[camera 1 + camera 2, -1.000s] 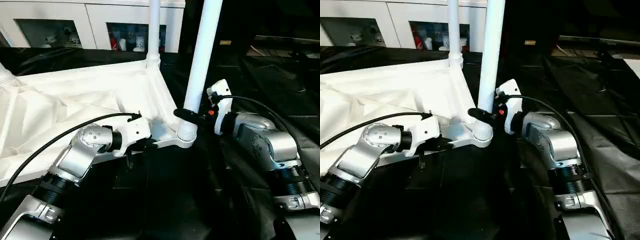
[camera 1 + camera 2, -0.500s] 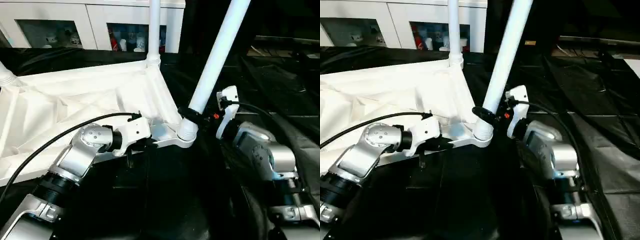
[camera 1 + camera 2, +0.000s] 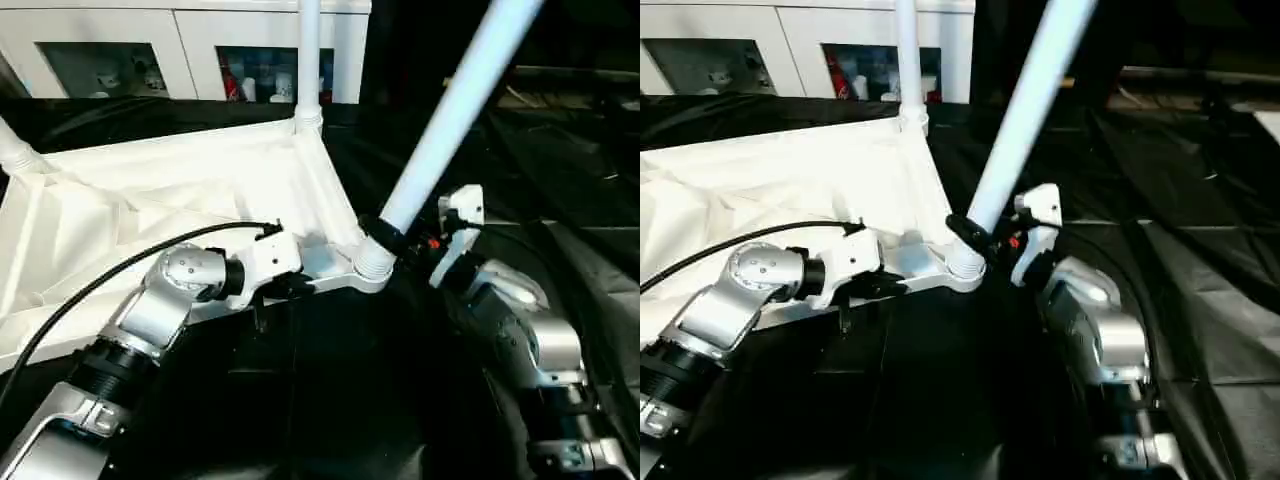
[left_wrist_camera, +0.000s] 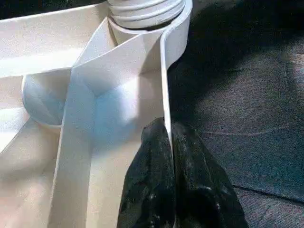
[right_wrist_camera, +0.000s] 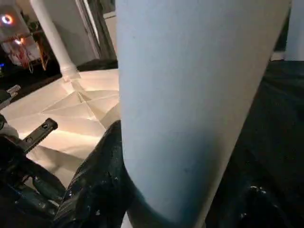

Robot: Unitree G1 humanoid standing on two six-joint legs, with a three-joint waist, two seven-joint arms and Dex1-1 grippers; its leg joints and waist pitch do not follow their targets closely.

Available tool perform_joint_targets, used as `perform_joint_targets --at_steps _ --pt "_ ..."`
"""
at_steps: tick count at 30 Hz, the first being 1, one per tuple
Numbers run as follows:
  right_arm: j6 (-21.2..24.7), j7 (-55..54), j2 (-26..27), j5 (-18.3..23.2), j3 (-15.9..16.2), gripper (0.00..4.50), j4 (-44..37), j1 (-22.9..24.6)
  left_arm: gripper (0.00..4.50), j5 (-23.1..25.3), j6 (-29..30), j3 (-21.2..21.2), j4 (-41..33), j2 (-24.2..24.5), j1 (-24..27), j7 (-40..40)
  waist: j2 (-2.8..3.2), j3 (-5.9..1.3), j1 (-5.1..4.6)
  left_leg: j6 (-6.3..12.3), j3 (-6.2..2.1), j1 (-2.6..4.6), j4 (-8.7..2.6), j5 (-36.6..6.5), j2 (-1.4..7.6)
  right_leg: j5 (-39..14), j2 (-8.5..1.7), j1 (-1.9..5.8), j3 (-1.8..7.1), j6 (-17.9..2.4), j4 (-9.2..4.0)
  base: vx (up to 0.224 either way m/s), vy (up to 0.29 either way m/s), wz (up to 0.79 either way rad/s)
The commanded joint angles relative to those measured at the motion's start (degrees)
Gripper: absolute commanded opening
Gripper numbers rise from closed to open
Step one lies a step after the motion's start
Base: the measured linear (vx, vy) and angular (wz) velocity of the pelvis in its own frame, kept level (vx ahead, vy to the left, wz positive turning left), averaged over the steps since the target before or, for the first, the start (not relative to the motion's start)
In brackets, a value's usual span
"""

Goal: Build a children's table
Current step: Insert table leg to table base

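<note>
The children's table lies upside down: its white tabletop [image 3: 150, 200] shows a ribbed underside. One leg [image 3: 308, 50] stands upright in the far corner socket, and another leg [image 3: 14, 150] rises at the far left. A third long white leg [image 3: 450, 110] leans steeply to the right out of the near corner socket [image 3: 372, 265]. My right gripper [image 3: 383, 233] is shut on this leg just above its flared end; the right wrist view has the leg [image 5: 190, 95] close up with one black finger [image 5: 99, 180] against it. My left gripper [image 4: 167, 128] is shut on the tabletop's thin rim [image 4: 165, 85] beside that socket.
A white cabinet [image 3: 200, 40] with glass doors stands behind the tabletop. Black sheeting [image 3: 330, 400] covers the surface around and under the work. A black cable [image 3: 120, 275] loops over my left forearm.
The leg in the near corner socket has tipped from nearly upright to a steep lean to the right, and my right gripper and arm have swung with it. The left gripper has kept its hold.
</note>
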Motion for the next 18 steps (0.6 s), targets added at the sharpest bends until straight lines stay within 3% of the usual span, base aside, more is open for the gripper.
perform_joint_targets --at_steps 1,5,7,9,13,14,16,18 --pt "2.2 -0.3 0.5 -1.9 2.4 1.84 3.4 3.3 0.0 2.8 0.8 -0.1 3.4 1.4 -0.1 1.9 0.51 -1.18 0.3 1.82 -2.5 0.4 -4.91 -14.5 4.41 -31.9 -7.48 0.93 4.14 -8.0 -6.98 0.0 0.0 0.0" --pt "1.0 0.0 -0.5 -4.3 5.1 1.84 1.9 4.9 0.0 2.8 0.4 -0.2 3.8 1.8 -0.4 1.6 0.65 -1.02 0.37 2.64 -2.4 0.3 -5.2 -12.0 4.3 -31.6 -7.33 1.05 3.96 -6.9 -7.28 0.0 0.0 0.0" --pt "1.1 0.8 -1.7 -5.9 7.1 1.84 0.6 5.2 0.0 2.9 0.2 -0.3 4.1 1.9 -0.6 1.5 0.76 -0.88 0.36 3.17 -2.26 0.24 -5.32 -10.2 4.43 -28.5 -7.23 1.02 3.81 -7.4 -7.19 0.0 0.0 0.0" --pt "1.5 1.4 -2.4 -6.7 8.3 1.84 -0.2 5.3 0.0 2.9 0.1 -0.4 4.4 1.9 -0.8 1.6 0.74 -0.75 0.3 3.17 -2.28 0.19 -5.35 -10.4 4.42 -28.7 -7.25 1.01 3.78 -7.6 -7.13 0.0 0.0 0.0" --pt "2.7 3.2 -3.8 -7.7 10.6 1.84 -1.8 5.0 0.0 3.1 0.0 -0.4 4.6 1.9 -1.0 1.9 0.34 -0.58 0.07 3.17 -2.41 0.16 -5.55 -11.3 4.58 -30.6 -7.36 0.88 3.77 -7.0 -7.15 0.0 0.0 0.0" --pt "3.3 4.2 -4.4 -7.9 11.5 1.84 -2.2 4.6 0.0 3.1 0.1 -0.3 4.4 1.9 -0.9 2.0 -0.16 -0.54 -0.1 3.19 -2.36 0.15 -5.54 -12.0 4.53 -31.8 -7.42 0.84 3.86 -6.6 -7.38 0.0 0.0 0.0" --pt "4.0 5.3 -5.1 -8.4 13.0 1.84 -2.3 3.8 0.0 3.0 0.1 -0.2 4.0 2.0 -0.5 2.2 -0.11 -0.45 -0.1 3.18 -2.53 0.27 -5.58 -12.5 4.57 -34.4 -7.61 0.61 3.95 -6.1 -7.55 0.0 0.0 0.0" --pt "4.4 6.5 -5.7 -9.1 14.3 1.84 -1.7 2.6 0.0 2.9 0.2 -0.1 3.5 2.2 -0.1 2.3 -0.92 -0.58 -0.26 3.07 -2.55 0.19 -5.66 -12.3 4.64 -34.5 -7.6 0.68 3.88 -5.9 -7.49 0.0 0.0 0.0"
